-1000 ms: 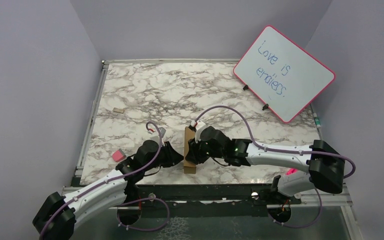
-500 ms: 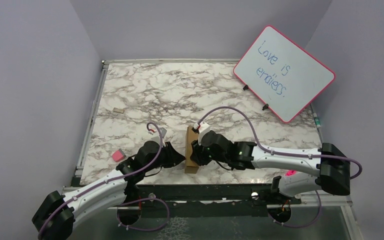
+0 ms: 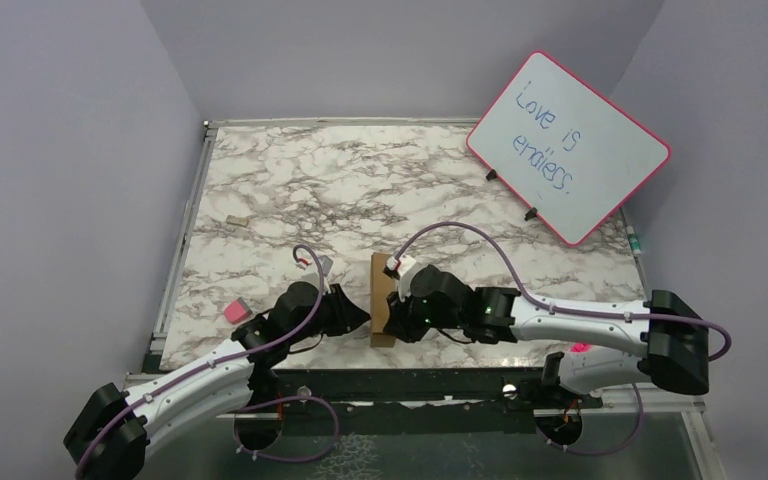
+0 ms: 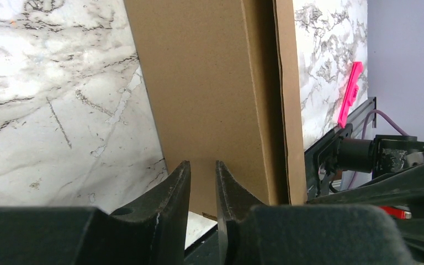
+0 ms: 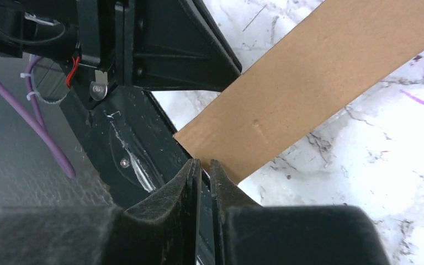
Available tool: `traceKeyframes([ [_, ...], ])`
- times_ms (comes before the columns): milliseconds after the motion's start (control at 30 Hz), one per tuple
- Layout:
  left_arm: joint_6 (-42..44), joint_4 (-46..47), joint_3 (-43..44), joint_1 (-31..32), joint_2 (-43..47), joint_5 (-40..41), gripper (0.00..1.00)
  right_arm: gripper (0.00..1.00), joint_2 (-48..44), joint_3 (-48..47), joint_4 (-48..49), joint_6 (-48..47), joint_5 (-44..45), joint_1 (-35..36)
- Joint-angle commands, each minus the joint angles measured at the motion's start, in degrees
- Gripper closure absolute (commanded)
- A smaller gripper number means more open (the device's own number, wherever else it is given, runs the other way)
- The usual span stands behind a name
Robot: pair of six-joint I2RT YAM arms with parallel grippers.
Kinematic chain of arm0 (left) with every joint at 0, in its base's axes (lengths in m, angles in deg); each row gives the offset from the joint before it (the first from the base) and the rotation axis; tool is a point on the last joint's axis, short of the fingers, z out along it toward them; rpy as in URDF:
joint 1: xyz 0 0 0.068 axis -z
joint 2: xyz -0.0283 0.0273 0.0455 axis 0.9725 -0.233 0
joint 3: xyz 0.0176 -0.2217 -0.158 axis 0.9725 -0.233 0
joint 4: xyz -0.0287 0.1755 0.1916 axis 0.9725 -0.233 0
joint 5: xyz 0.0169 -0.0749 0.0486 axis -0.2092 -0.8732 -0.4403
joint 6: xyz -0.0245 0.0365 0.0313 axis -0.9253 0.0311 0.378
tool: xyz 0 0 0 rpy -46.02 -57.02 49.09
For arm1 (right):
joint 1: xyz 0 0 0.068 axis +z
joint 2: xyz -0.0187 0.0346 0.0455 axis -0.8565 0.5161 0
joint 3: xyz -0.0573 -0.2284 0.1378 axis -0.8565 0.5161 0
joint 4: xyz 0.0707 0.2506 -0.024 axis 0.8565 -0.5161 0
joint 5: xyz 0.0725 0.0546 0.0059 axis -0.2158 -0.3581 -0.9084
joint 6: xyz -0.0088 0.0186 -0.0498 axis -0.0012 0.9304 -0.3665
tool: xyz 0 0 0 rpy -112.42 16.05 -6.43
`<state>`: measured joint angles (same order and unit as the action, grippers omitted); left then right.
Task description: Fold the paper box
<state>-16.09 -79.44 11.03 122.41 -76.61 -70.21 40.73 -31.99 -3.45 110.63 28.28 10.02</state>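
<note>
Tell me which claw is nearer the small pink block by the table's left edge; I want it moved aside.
Left. The left claw is at the paper box's left side, nearest the pink block. The right claw works from the box's far side.

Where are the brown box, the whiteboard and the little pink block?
box (image 3: 381,300): top view, on its brown top face.
whiteboard (image 3: 568,148): top view, on the white writing surface.
pink block (image 3: 236,312): top view, on its middle, left of the arms.

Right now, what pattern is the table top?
White marble with grey-brown veining on the table; clearest from the top external view.
</note>
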Motion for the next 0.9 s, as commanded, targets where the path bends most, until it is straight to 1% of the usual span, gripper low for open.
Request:
traceKeyframes([
  [0, 0.38, 0.32, 1.73, 0.17, 0.25, -0.95, 0.76, 0.85, 2.75, 1.76, 5.7, 0.58, -3.61, 0.05],
  [67, 0.24, 0.32, 1.63, 0.16, 0.25, -0.96, 0.76, 0.87, 3.76, 2.1, 6.68, 0.88, -2.65, 0.05],
  [200, 0.02, 0.49, 1.48, 0.17, 0.06, -1.04, 0.76, 0.88, 6.73, 1.13, 4.59, 0.56, -0.46, 0.05],
  [367, 0.05, 0.77, 1.63, 0.17, -0.04, -1.13, 0.76, 0.9, 10.52, -0.86, -2.0, -0.56, 5.24, 0.05],
  [633, 1.09, 0.38, 2.98, 0.17, -0.31, -0.97, 0.76, 0.91, 15.04, -6.06, -14.43, -5.18, 10.79, 0.05],
  [733, 1.46, -2.77, 3.59, 0.17, 1.37, 2.14, 0.73, 0.89, 12.52, -6.85, -13.93, -4.79, 10.55, 0.05],
  [867, 2.61, -8.76, 5.96, 0.17, 6.05, 8.1, 0.67, 0.8, 6.54, -7.51, -10.25, -3.95, 11.31, 0.02],
])
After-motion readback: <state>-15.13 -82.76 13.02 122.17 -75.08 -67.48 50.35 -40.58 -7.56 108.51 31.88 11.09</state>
